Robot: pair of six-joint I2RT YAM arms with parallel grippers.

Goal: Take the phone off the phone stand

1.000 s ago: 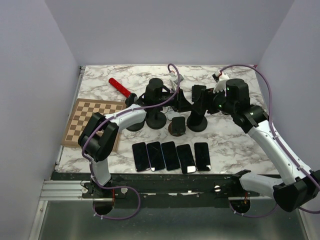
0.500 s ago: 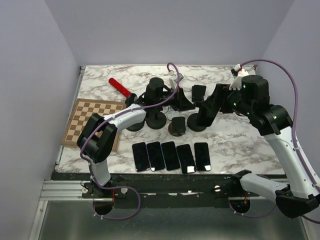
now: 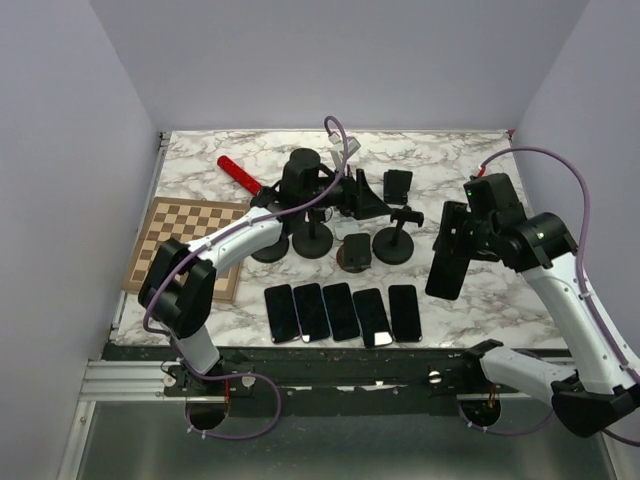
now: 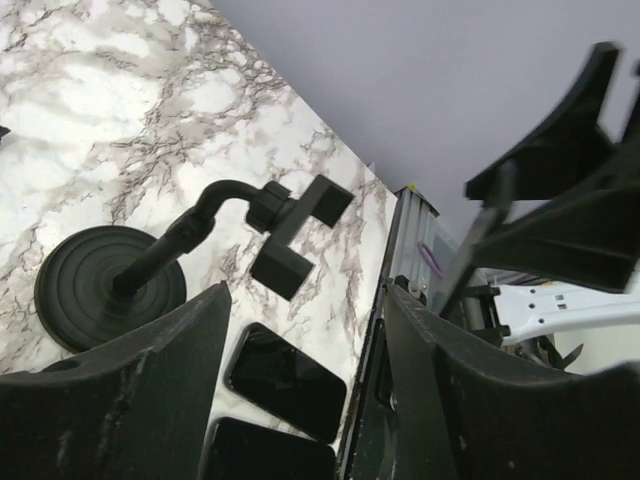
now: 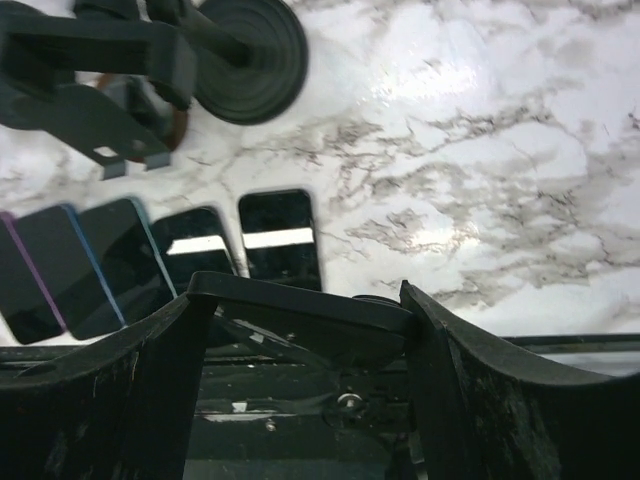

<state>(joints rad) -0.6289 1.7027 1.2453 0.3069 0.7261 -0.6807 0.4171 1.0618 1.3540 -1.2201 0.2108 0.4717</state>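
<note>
My left gripper [image 4: 305,292] has its fingers spread with nothing between them. The phone stand [image 3: 392,243] stands just beyond its tips, its clamp bare. The stand is off to the left of my right gripper [image 5: 300,300], which pinches the phone [image 3: 447,262] across its width. The phone hangs below those fingers, long axis close to upright and well apart from the stand, so it is the right arm's alone. The row of phones [image 3: 340,312] lies flat on the marble table [image 3: 480,165], down and to the left of the right gripper. I judge the coming move means swinging that way and tipping the phone flat.
</note>
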